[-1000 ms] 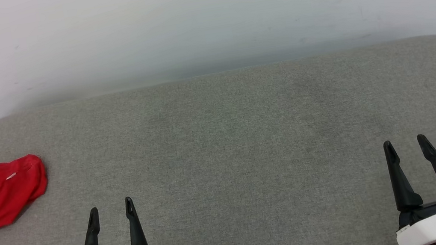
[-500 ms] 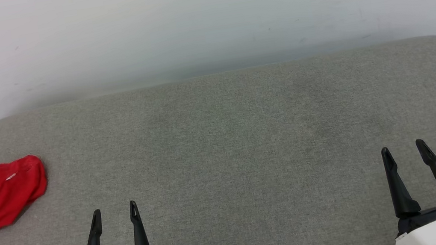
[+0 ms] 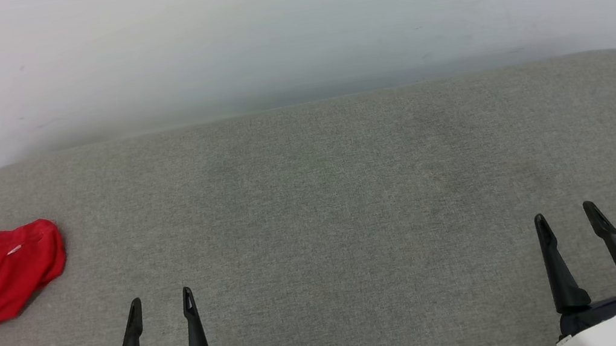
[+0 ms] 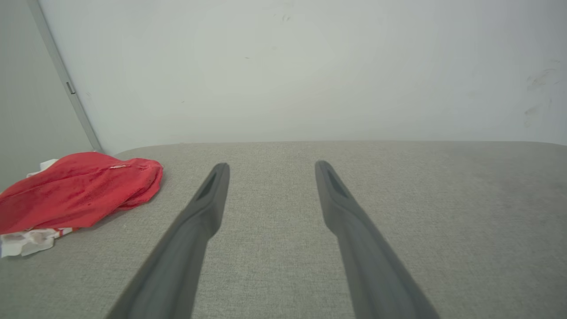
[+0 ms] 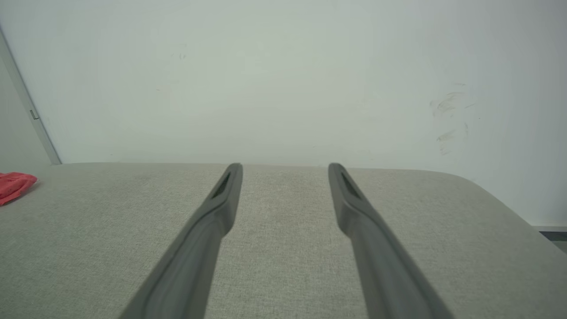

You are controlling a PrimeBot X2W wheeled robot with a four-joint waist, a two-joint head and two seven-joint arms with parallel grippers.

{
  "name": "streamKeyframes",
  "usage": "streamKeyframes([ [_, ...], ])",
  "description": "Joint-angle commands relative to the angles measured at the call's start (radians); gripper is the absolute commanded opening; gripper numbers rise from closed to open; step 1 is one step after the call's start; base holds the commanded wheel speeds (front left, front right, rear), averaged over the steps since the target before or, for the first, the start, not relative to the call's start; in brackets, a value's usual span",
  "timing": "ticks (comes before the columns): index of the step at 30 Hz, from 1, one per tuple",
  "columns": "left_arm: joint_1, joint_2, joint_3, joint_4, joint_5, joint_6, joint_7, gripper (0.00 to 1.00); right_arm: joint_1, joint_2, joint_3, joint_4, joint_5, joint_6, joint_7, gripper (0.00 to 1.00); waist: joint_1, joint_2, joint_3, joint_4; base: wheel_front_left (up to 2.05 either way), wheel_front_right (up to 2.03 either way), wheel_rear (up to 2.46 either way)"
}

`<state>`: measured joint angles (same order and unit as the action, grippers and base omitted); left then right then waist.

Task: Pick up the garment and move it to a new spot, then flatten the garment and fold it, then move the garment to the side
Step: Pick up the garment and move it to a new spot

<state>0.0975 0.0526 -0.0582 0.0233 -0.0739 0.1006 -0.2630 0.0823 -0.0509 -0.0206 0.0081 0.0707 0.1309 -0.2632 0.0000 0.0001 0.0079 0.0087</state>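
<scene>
Bare grey cushion (image 3: 323, 195) stretches ahead of the left claw (image 3: 160, 296) and the right claw (image 3: 563, 211), and across the wide span between them. Each claw's fingers stand apart, with only cushion showing in the gap. A white wall (image 3: 286, 29) rises at the cushion's far edge, well ahead of both claws. A crumpled red garment (image 3: 0, 277) lies well left of the left claw, at the cushion's left edge. Far ahead and to the right of the right claw, the cushion's corner rounds off.

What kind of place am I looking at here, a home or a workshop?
Likely a plain indoor room, perhaps a test space: a grey fabric-covered cushion, like a bed or sofa seat, stands against a bare, scuffed white wall, with a crumpled red garment at its left end.
</scene>
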Motion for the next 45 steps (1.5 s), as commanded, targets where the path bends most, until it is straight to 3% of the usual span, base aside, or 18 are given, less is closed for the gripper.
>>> streamKeyframes([
  [1,0.004,-0.002,0.003,0.001,-0.001,-0.002,-0.003,1.0,0.004,0.001,0.002,0.002,0.002,0.0,-0.002,1.0,0.0,-0.0001,0.0,0.0,0.0,0.0,0.0],
  [23,-0.01,-0.003,0.02,0.008,-0.02,-0.005,-0.003,1.0,0.013,0.001,0.011,0.004,0.019,0.0,-0.002,1.0,0.0,-0.0001,0.004,0.033,0.0,0.0,0.0],
  [32,-0.005,-0.003,0.03,0.013,-0.031,0.005,-0.003,1.0,0.023,0.001,0.026,-0.011,0.008,0.0,-0.002,1.0,0.0,-0.0001,-0.001,0.121,0.0,0.0,0.0],
  [45,0.017,-0.002,0.048,0.002,-0.037,0.035,-0.003,1.0,0.041,0.001,0.041,-0.023,-0.006,0.0,-0.002,1.0,0.0,-0.0001,-0.006,0.306,0.0,0.0,0.0],
])
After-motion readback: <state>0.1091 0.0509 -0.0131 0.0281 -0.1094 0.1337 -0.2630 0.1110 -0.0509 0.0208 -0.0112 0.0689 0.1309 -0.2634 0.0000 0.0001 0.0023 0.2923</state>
